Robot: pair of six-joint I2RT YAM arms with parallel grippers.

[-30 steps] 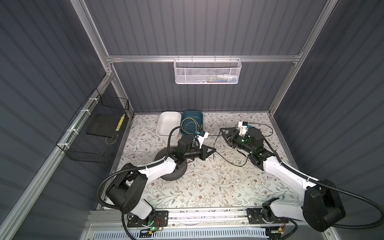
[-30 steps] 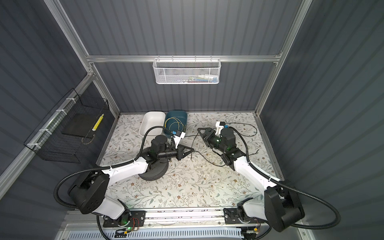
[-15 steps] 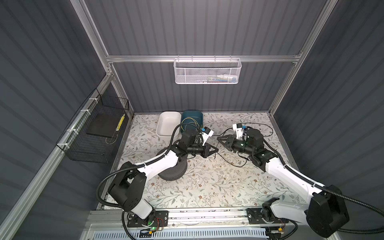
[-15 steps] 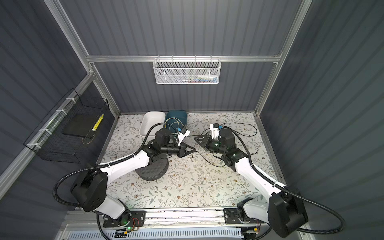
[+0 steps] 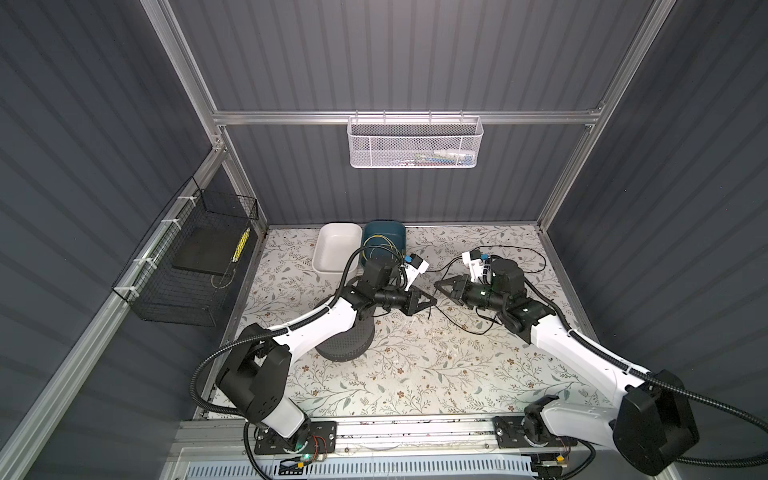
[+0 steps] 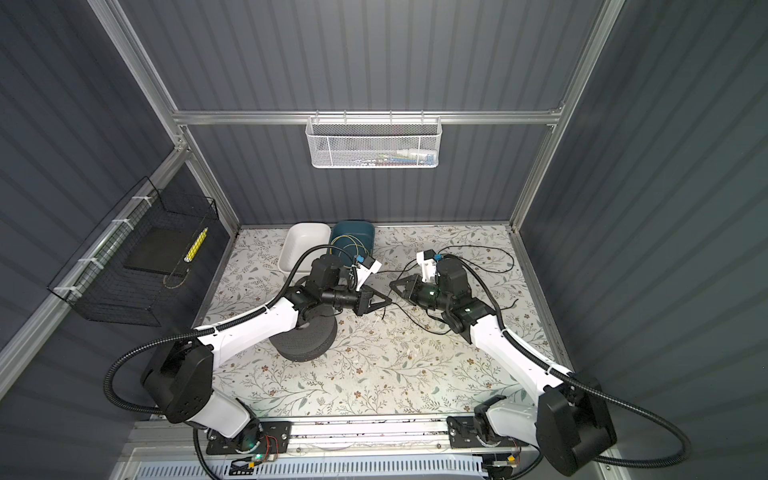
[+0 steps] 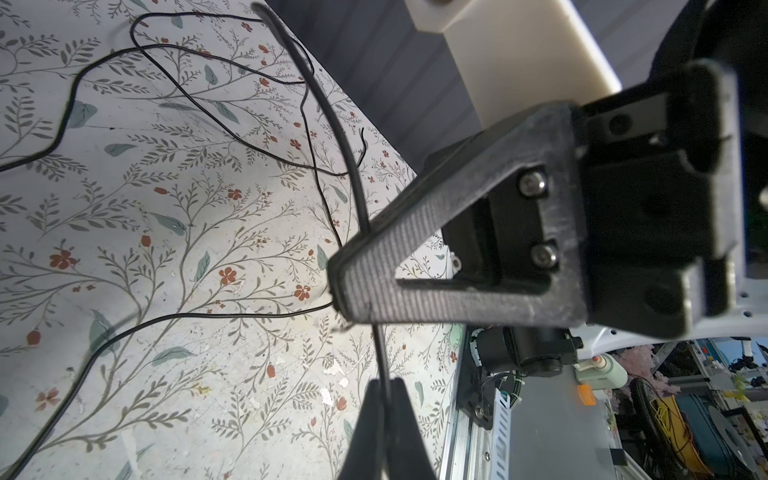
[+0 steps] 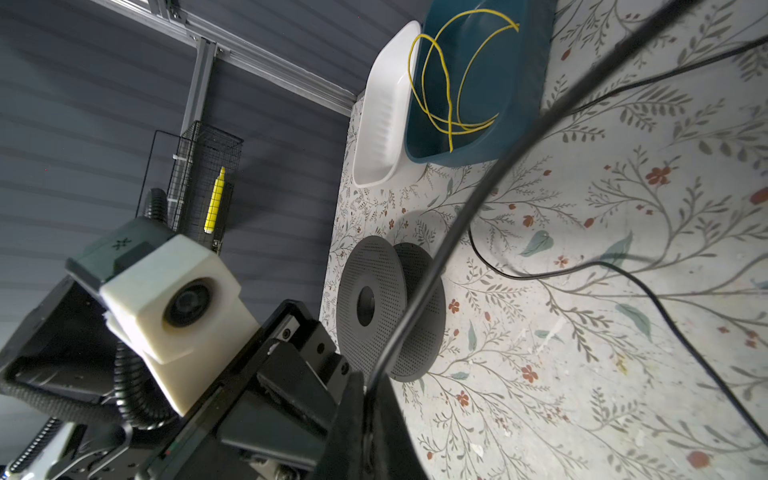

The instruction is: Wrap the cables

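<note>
Dark grey ribbed wall panels (image 5: 395,54) closed the cell in on 3 sides, held by an aluminium frame (image 5: 178,54). A horizontal rail (image 5: 291,117) crossed the back wall and carried a white mesh basket (image 5: 415,145). A black wire basket (image 5: 174,303) hung on the left wall with 1 yellow pen (image 5: 241,245) inside. The table (image 5: 415,374) wore a pale cloth printed with leafy sprigs and small red flowers, scuffed and flecked near the middle. A metal track (image 5: 415,428) ran along the front edge. The light was soft and even, brightest on the cloth. Past the table's edge, the left wrist view showed a cluttered workshop (image 7: 665,395).
</note>
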